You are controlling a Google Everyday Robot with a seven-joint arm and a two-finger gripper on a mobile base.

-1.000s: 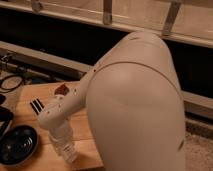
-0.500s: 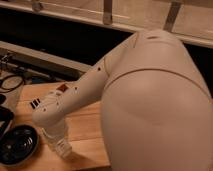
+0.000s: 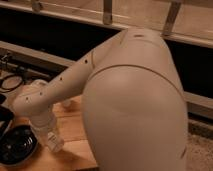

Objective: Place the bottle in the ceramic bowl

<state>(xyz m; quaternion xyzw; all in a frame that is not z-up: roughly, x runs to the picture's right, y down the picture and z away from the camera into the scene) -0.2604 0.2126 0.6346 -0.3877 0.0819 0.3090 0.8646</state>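
My white arm reaches down and to the left from the large shoulder shell that fills the right of the camera view. The gripper [image 3: 52, 139] hangs below the wrist, low on the left, over the wooden table [image 3: 75, 131]. It is shut on the small translucent whitish bottle [image 3: 55, 144], which hangs roughly upright well above the wood. The glossy black ceramic bowl [image 3: 15, 146] stands on the table directly left of the bottle, a short gap away, with pale reflections inside.
Black cables [image 3: 11, 81] lie at the far left, and a dark object [image 3: 4, 116] sits at the left edge above the bowl. A dark ledge and a metal railing [image 3: 107, 12] run along the back. The table's right edge borders speckled floor [image 3: 200, 150].
The arm has stretched further left and the bottle in the gripper has moved left, closer to the bowl. The arm now covers the striped item seen earlier.
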